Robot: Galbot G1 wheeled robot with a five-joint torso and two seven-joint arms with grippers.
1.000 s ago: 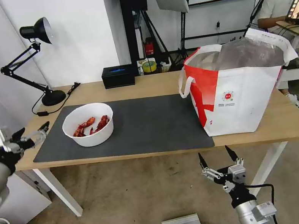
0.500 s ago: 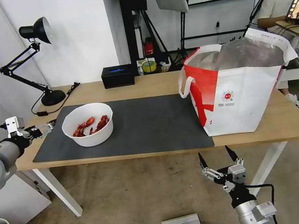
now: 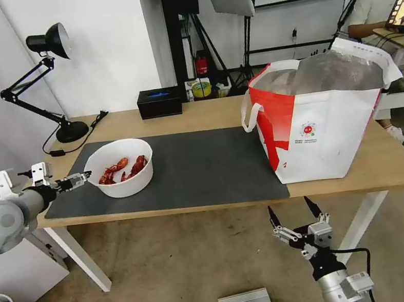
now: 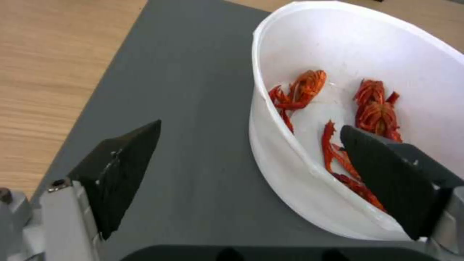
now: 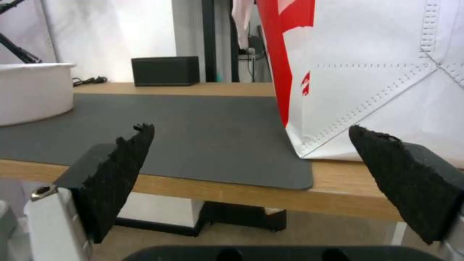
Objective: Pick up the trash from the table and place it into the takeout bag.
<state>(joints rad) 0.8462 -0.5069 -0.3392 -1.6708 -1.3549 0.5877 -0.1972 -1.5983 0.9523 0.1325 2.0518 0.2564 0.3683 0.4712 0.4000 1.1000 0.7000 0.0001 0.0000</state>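
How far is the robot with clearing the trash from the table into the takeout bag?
Not done yet: apart from the white bowl of crayfish, no trash remains on the mat. In hand: the left gripper is open at the bowl's rim, one finger inside, one outside. Left: grasping the bowl and carrying it to the takeout bag. The right gripper waits open in front of the table edge.

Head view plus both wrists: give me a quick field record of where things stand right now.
bowl: white, holds red crayfish, on the mat's left part
mat: dark grey, on the table
table: light wood
bag: red-and-white, upright and open at the table's right end
left gripper: open, at the bowl's left rim, one finger outside and one over the inside
right gripper: open, in front of the table, slightly above its top
trash bagged: bowl not yet
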